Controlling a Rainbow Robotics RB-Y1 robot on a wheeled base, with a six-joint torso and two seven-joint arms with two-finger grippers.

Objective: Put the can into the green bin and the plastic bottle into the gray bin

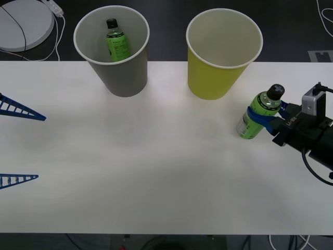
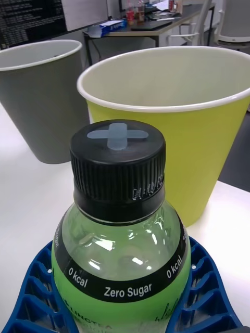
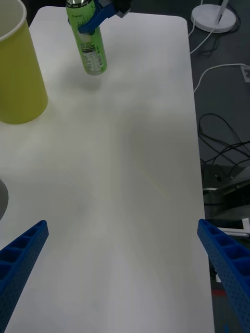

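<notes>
The right gripper (image 1: 263, 117) is clamped around the plastic bottle (image 1: 260, 114), just right of the green bin (image 1: 221, 78); the left gripper (image 1: 21, 146), fingers spread wide, waits at the left. Carry the bottle upright, clearing both rims, left to the gray bin (image 1: 122, 73), which already holds another bottle (image 1: 117, 41). The white table (image 1: 156, 172) is otherwise bare, with cables on the dark floor beyond.

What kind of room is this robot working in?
Probably an office or lab: a plain white table, a desk with chairs and a screen behind it, and cables trailing over dark floor.
</notes>
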